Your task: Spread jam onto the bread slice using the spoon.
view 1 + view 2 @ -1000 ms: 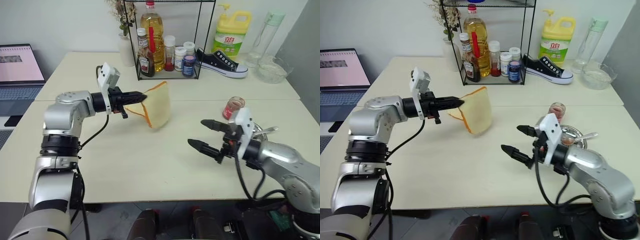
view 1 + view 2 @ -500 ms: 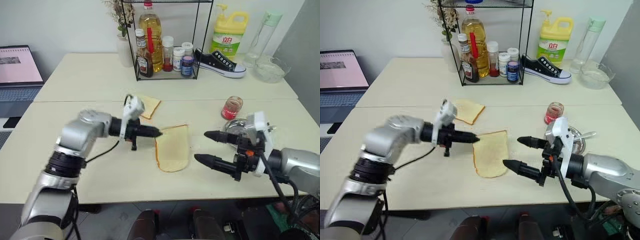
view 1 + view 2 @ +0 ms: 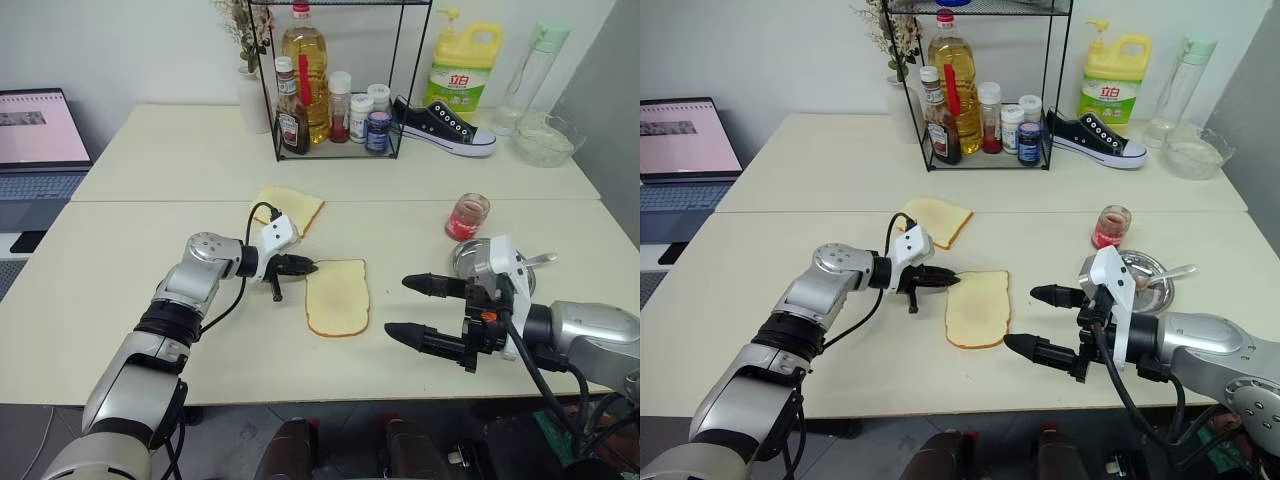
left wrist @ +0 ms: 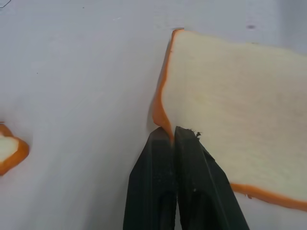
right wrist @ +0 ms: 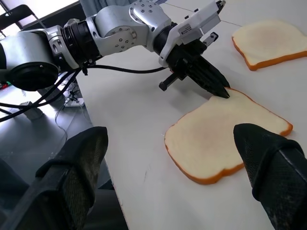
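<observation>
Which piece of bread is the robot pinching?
The pale bread slice nearer the robot: the left pincer is shut on its corner. The other pale bread slice, nearer the wire rack, lies untouched.

Cream tables (image 3: 150,250) — white wall (image 3: 130,50)

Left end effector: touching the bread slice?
Touching. The left wrist view shows the left end effector shut on the bread slice's crust corner.
</observation>
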